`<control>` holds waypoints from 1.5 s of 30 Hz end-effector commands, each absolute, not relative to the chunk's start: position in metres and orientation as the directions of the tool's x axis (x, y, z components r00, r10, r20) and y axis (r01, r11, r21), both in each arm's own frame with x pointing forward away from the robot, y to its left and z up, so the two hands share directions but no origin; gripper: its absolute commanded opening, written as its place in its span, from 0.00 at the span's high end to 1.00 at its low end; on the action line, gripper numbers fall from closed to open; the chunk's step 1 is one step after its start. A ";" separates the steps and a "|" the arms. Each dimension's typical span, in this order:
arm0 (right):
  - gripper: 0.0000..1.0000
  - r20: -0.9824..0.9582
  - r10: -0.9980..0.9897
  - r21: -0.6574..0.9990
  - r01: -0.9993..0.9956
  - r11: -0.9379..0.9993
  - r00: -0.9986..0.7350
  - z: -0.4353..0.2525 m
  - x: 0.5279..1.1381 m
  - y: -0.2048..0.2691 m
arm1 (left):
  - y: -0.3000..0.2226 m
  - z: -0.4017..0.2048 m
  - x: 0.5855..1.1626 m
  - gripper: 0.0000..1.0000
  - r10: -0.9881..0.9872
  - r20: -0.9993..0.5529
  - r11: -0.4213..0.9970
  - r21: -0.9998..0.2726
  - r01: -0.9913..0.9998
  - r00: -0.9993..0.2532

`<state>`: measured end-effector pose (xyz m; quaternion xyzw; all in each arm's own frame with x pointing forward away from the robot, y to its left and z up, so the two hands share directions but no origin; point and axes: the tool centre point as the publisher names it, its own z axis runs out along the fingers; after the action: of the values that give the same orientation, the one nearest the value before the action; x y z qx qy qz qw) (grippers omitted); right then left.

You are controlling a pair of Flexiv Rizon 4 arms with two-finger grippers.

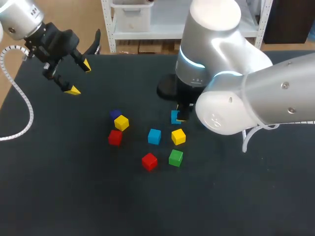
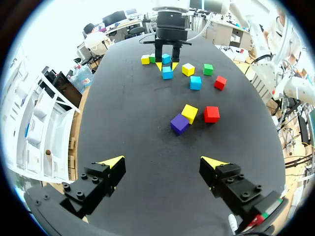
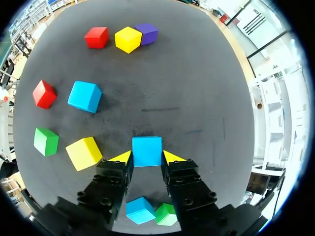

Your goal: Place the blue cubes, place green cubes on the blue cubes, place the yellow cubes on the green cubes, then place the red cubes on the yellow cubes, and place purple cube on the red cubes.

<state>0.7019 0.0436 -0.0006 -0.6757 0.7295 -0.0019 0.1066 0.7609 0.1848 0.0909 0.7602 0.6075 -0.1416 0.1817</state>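
Black bench (image 1: 59, 187), scattered with small coloured cubes. My right end effector (image 3: 146, 158) is down at the surface, its two yellow-tipped fingers closed against opposite sides of a blue cube (image 3: 146, 150). I cannot tell whether that cube rests on the bench or hangs just above it.

Ahead of this end effector and off to one side lies a second blue cube (image 3: 84, 96). A yellow cube (image 3: 84, 153) sits just beside one finger, with a green cube (image 3: 46, 141) beyond it. A third blue cube (image 3: 140, 210) and a second green cube (image 3: 166, 215) lie under its body, behind the fingers.

My left end effector (image 2: 162, 164) hangs wide open and empty, well apart from every cube.

I judge this to be the first step, laying blue cubes as the base. To do it well, I would seat the cube flat with bare space around it. I would then open evenly and lift straight up, so neither finger drags it or nudges the yellow cube.
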 end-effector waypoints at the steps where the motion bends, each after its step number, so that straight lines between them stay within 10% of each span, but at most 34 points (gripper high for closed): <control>1: 1.00 -0.154 -0.986 -0.141 -0.986 0.084 -0.062 0.000 0.704 0.044 | 0.184 0.091 0.760 0.00 0.874 -0.433 -0.194 0.107 0.975 0.221; 17: 0.61 -0.150 -0.987 -0.136 -0.987 0.080 -0.060 -0.001 0.704 0.043 | 0.184 0.091 0.760 0.00 0.874 -0.433 -0.194 0.107 0.975 0.221; 45: 0.67 -0.161 -0.986 -0.133 -0.988 0.076 -0.054 -0.001 0.708 0.046 | 0.184 0.091 0.760 0.00 0.874 -0.433 -0.194 0.107 0.975 0.221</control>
<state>0.7063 0.0457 -0.0011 -0.6793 0.7261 0.0045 0.1062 0.7609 0.1848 0.0909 0.7602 0.6075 -0.1415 0.1817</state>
